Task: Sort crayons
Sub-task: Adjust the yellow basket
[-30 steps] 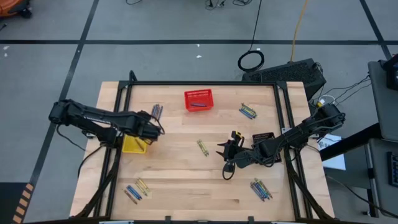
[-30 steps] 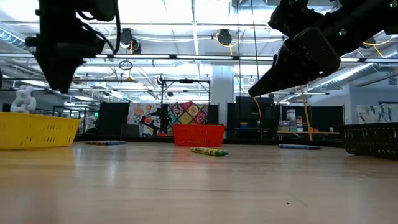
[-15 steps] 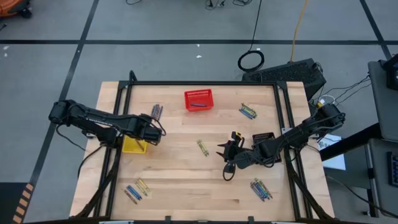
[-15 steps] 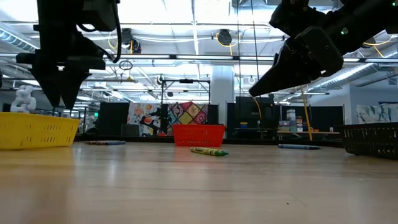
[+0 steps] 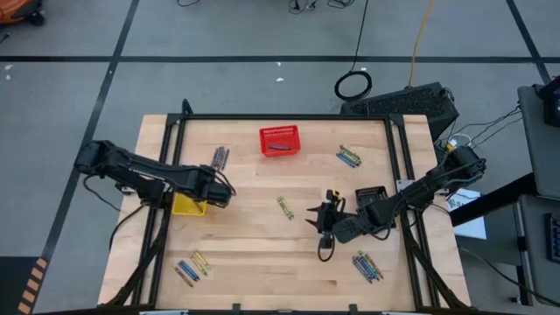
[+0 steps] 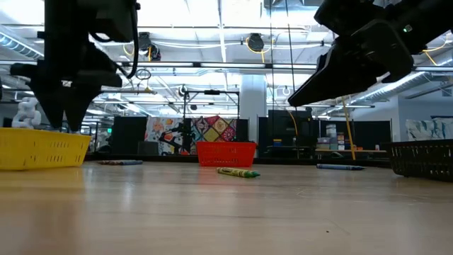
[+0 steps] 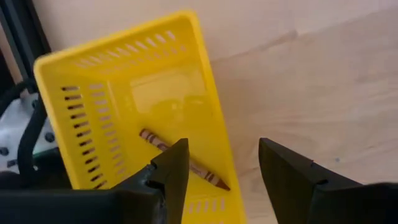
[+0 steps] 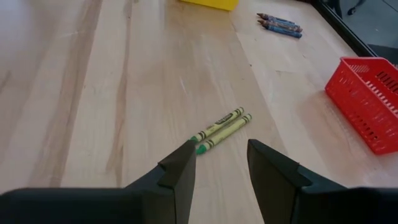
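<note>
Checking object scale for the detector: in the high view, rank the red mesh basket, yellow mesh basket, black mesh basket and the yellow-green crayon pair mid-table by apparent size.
1. Red mesh basket, fully visible.
2. Black mesh basket and yellow mesh basket: cannot be ranked, both partly hidden by arms.
3. Yellow-green crayon pair, clearly smallest.

A brown crayon (image 7: pixel 183 160) lies flat and slantwise in my yellow basket (image 7: pixel 93 81) — nothing holding it. Two yellow-green crayons (image 8: pixel 221 129) lie side by side, touching, mid-table. More clusters lie scattered — one (image 5: pixel 349 157) right of the red basket (image 5: pixel 279 140), another (image 5: pixel 191 266) at the near left.
</note>
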